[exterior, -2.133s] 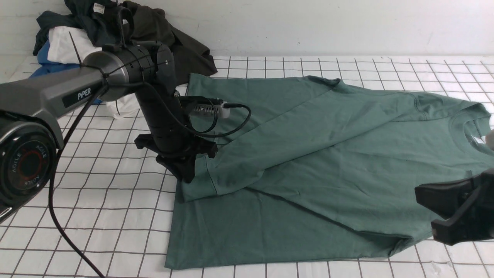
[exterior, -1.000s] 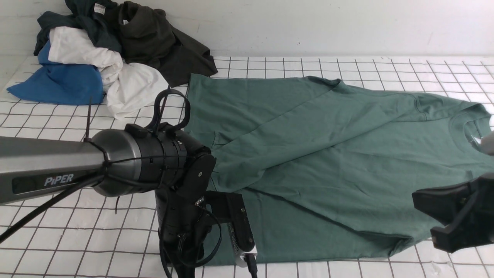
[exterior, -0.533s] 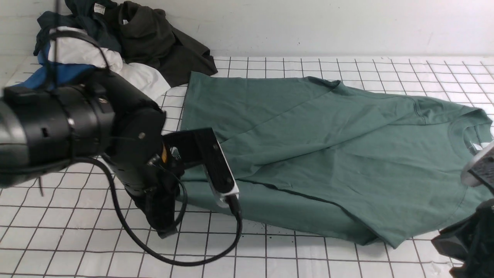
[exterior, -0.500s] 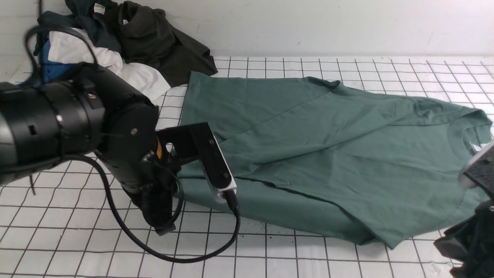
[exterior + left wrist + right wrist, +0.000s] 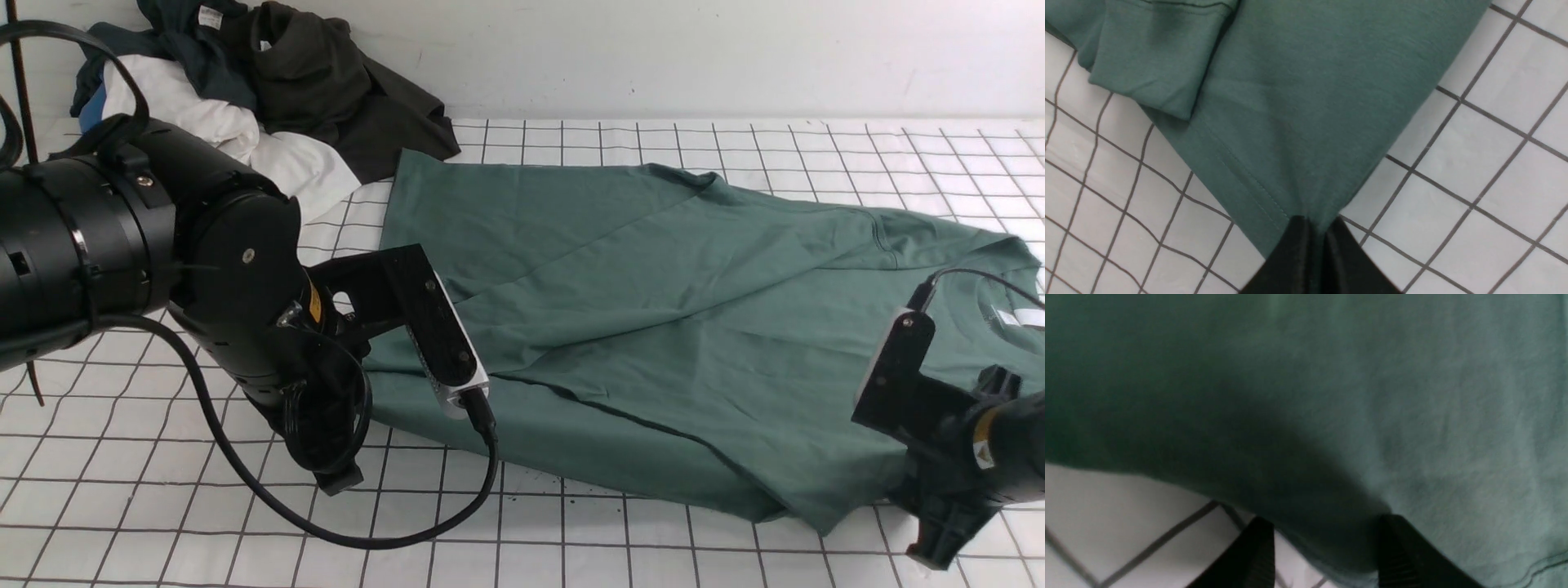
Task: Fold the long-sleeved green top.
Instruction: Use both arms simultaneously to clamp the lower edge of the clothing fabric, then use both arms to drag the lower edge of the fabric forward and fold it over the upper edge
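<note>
Robot lab or test cell. Signs: white surface (image 5: 653,139) ruled in black grid squares, running to plain white wall (image 5: 653,57). Two black robot arms reach over surface, left arm (image 5: 122,245) and right arm (image 5: 963,441), each with small yellow sticker on wrist. Loose black cable (image 5: 392,535) loops from camera block on left arm. Heap of mixed clothes (image 5: 245,90) lies in far left corner. Green long-sleeved top (image 5: 653,269) spread on grid.

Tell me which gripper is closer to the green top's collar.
Right. The right gripper is at the edge of the green top near its collar; the left gripper pinches the hem at the opposite end.
</note>
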